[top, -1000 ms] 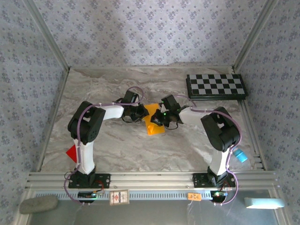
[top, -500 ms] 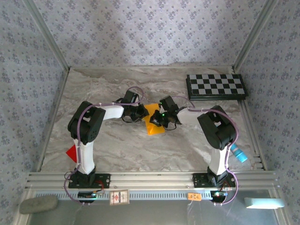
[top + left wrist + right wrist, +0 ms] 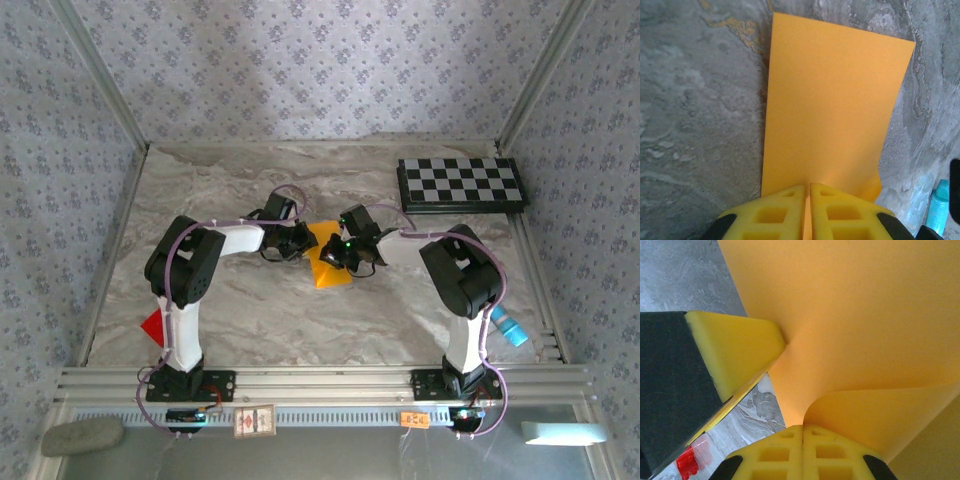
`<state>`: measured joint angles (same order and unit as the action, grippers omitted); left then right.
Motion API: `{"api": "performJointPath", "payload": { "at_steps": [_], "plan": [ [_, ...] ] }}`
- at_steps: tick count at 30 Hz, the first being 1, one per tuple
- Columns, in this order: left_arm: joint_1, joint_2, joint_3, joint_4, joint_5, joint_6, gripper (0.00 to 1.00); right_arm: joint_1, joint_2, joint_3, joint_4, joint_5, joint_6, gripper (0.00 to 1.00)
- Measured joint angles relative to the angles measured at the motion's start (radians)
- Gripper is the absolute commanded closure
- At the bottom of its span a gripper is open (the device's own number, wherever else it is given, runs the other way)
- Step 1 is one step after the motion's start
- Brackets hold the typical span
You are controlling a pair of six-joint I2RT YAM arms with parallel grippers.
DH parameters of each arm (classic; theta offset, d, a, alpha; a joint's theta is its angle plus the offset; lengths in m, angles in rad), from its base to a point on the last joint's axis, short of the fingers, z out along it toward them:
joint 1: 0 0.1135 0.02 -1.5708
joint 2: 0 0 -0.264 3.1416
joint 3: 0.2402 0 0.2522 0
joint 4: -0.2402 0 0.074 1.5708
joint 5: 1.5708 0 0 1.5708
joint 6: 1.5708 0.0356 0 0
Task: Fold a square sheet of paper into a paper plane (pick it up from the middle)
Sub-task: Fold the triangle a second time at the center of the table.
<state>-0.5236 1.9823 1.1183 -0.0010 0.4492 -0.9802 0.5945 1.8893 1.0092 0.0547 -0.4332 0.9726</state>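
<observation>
From above I see the square sheet of paper (image 3: 330, 262) mid-table between both arms, though the grips themselves are hidden there. My left wrist camera shows the left gripper (image 3: 807, 192) clamped on one edge, the sheet stretching flat beyond. The right wrist camera shows the right gripper (image 3: 802, 432) pinching a curled-up edge.

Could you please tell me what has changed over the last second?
The right gripper edged slightly left, toward the left gripper. Both stay shut on the square sheet of paper; the checkerboard and the red piece have not moved.
</observation>
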Motion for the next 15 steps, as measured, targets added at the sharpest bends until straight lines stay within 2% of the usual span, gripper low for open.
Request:
{"api": "performJointPath", "payload": {
  "at_steps": [15],
  "plan": [
    [0.0, 0.0, 0.0, 0.001, 0.0, 0.0, 0.88, 0.0, 0.023, 0.003, 0.01, 0.0, 0.004, 1.0]
  ]
}}
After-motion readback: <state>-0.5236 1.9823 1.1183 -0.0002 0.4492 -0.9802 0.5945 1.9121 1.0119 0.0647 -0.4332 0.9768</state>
